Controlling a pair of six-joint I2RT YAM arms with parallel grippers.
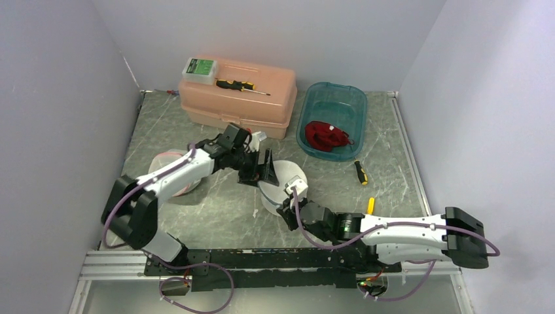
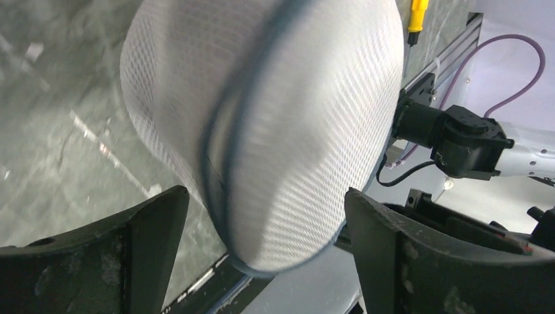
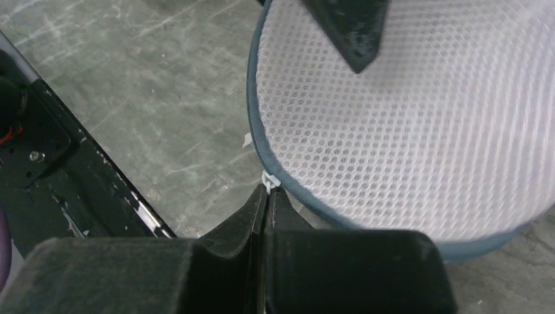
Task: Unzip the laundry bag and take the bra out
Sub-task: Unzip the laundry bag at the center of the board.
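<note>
**Zip still to run: my two grippers at the laundry bag**

From above, the white mesh laundry bag [image 1: 283, 185] sat mid-table, between my arms. My left gripper [image 1: 260, 167] reached over its far side and my right gripper [image 1: 290, 198] met its near edge. A pink toolbox [image 1: 239, 97] and a blue tub [image 1: 332, 121] holding something red stood well behind.

Through my left wrist camera, the bag [image 2: 294, 118] bulged in the gap of my left gripper [image 2: 265, 252], whose fingers [image 2: 141, 245] stood wide apart, released, gripping nothing. Whether they brushed the mesh, I could not tell.

Through my right wrist camera, my right gripper [image 3: 267, 196] was clenched tight, with the small white zip tab [image 3: 269, 180] pinched at its tips, right at the bag's [image 3: 406, 131] dark rim. The rim was parted along one stretch, and no bra was visible through the mesh.

I judged the unzipping step was in hand, already begun. The next move called for my left fingers to clamp the bag's body and steady it while my right drew the tab along the curved rim, following the arc so the tab did not slip out.
</note>
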